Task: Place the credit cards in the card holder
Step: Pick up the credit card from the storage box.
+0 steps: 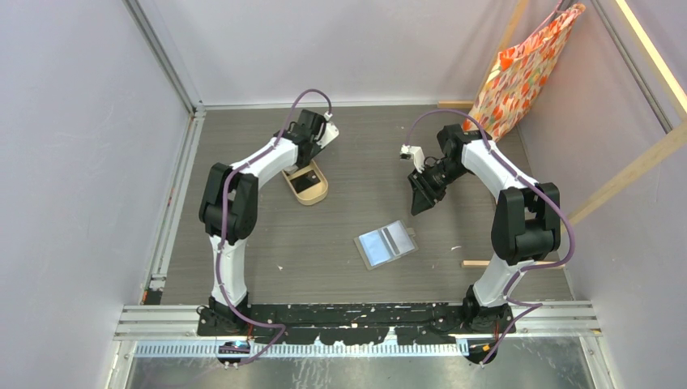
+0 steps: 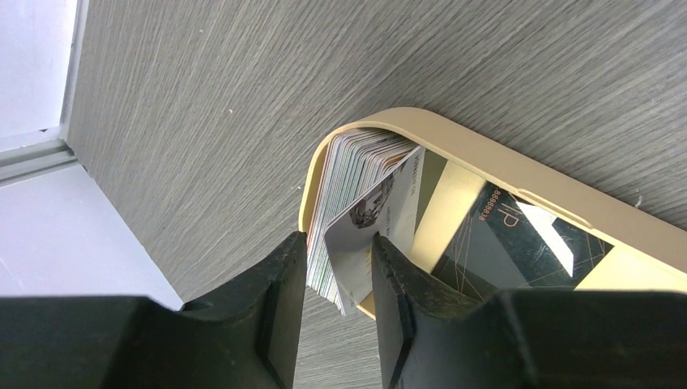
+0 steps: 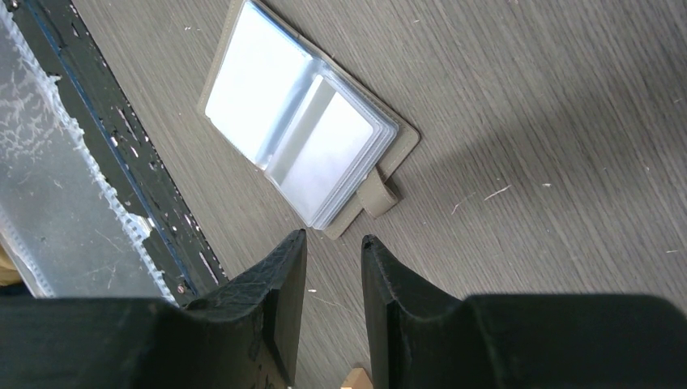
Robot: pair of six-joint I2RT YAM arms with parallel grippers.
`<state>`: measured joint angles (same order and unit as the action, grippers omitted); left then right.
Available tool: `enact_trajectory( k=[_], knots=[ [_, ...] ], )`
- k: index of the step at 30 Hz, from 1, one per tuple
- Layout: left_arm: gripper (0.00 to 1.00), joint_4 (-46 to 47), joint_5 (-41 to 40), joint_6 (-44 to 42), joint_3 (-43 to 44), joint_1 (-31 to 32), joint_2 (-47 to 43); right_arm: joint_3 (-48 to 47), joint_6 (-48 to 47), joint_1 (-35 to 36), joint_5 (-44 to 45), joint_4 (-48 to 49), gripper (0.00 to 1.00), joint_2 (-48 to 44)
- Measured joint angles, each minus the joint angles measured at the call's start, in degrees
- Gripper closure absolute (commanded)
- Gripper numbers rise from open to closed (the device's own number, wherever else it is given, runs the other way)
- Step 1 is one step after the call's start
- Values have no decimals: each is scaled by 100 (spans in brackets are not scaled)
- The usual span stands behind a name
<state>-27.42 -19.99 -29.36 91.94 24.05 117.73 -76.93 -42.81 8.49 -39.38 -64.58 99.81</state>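
A tan oval tray point(image 1: 312, 194) holds the credit cards. In the left wrist view a stack of cards point(image 2: 356, 162) stands on edge at the tray's point(image 2: 486, 150) rounded end. A pale card point(image 2: 385, 219) leans off the stack, and a black card point(image 2: 518, 243) lies flat on the tray floor. My left gripper point(image 2: 339, 243) is open, its fingertips on either side of the near corner of the stack and the pale card. The card holder point(image 1: 386, 243) lies open on the table, its clear sleeves point(image 3: 300, 138) up and its snap tab point(image 3: 379, 194) out. My right gripper point(image 3: 334, 239) is open and empty, hovering just beyond the tab.
A patterned bag point(image 1: 526, 73) hangs at the back right beside a wooden frame point(image 1: 632, 170). A small wooden strip point(image 1: 476, 262) lies on the table near the right arm. The black base rail point(image 3: 121, 162) runs close to the holder. Walls close in both sides.
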Motion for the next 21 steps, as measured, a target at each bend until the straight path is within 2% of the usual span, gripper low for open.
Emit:
enact_trajectory(
  k=[9,21],
  knots=[
    [67,28,-11,24,-26,9,-76,0,-13,0,-31,-13,64,0],
    [89,17,4,44,-26,55,-76,0,-22,0,-35,-24,64,0]
  ],
)
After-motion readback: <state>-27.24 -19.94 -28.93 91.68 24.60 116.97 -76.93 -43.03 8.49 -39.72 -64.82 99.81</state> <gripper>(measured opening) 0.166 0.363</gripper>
